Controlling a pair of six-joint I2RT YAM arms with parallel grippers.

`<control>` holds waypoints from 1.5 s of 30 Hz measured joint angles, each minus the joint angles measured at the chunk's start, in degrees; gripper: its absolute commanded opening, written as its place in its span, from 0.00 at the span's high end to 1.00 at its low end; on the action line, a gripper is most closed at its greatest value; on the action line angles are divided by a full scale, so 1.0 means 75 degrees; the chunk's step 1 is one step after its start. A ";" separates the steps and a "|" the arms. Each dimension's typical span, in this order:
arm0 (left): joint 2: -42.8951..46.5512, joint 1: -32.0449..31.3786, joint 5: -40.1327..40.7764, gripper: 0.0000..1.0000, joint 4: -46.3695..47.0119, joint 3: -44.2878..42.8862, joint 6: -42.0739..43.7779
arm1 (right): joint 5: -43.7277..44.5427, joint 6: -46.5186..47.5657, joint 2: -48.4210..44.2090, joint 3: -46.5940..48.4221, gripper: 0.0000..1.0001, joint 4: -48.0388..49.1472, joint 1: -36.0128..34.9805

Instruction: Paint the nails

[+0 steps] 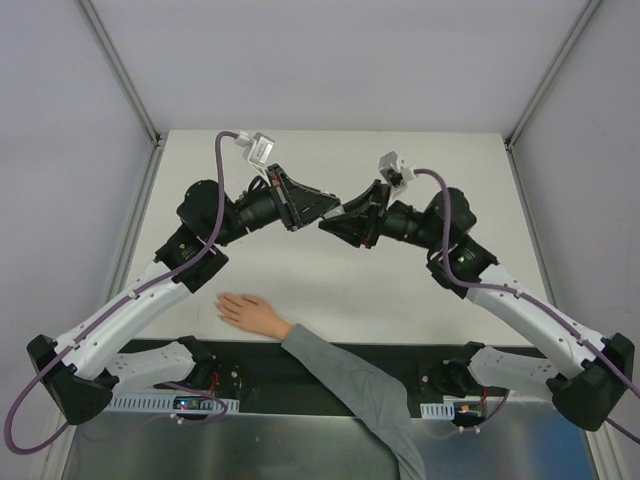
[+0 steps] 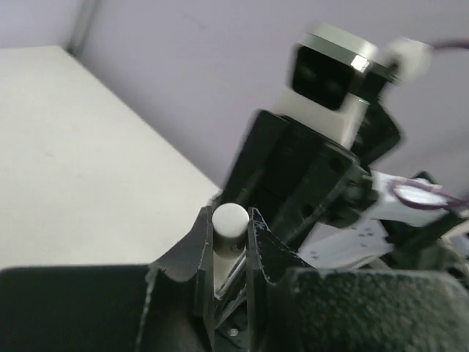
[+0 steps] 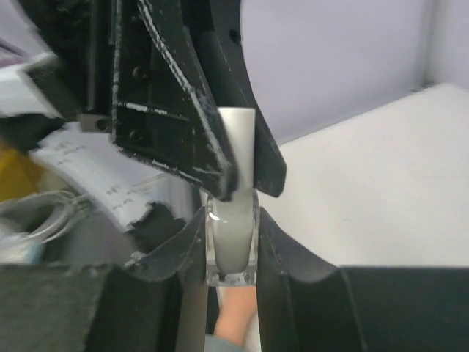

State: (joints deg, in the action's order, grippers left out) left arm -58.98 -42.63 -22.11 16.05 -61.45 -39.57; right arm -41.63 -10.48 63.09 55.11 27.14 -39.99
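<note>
The table fills the middle of the scene, with walls to the left, right and far side. The two arms stand at its near edge, one at each corner, and reach inward. The left gripper and the right gripper meet tip to tip above the middle of the table. Between them is a bottle: its body sits between the right fingers and its cap between the left fingers. A hand lies flat on the table, near and left of the grippers, well apart from them. Its nails are at its left end. Its sleeve runs to the near right, between the arm bases.
</note>
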 measured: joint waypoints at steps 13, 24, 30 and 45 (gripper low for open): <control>-0.0376 -0.0227 0.1655 0.75 -0.1676 -0.0749 -0.0402 | 1.0920 0.6662 0.0093 0.0329 1.00 -0.1148 -0.4503; 0.0189 0.0213 0.1201 0.20 -0.0723 0.0050 -0.0446 | 0.3267 0.3337 -0.0822 0.0073 1.00 -0.2057 -0.0985; 0.0286 0.0399 0.0428 0.61 0.0163 0.0315 -0.0729 | 0.0956 0.1684 -0.0463 0.0070 1.00 -0.1291 -0.0446; -0.0227 0.0382 0.0224 0.52 -0.0551 -0.0356 -0.0924 | 0.6478 0.3856 -0.0845 0.0248 1.00 -0.2495 -0.2903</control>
State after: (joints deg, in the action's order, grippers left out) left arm -60.69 -39.77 -20.43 11.92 -64.12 -46.50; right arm 6.96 18.44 56.75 56.97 8.43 -61.76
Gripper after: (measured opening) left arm 0.171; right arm 0.280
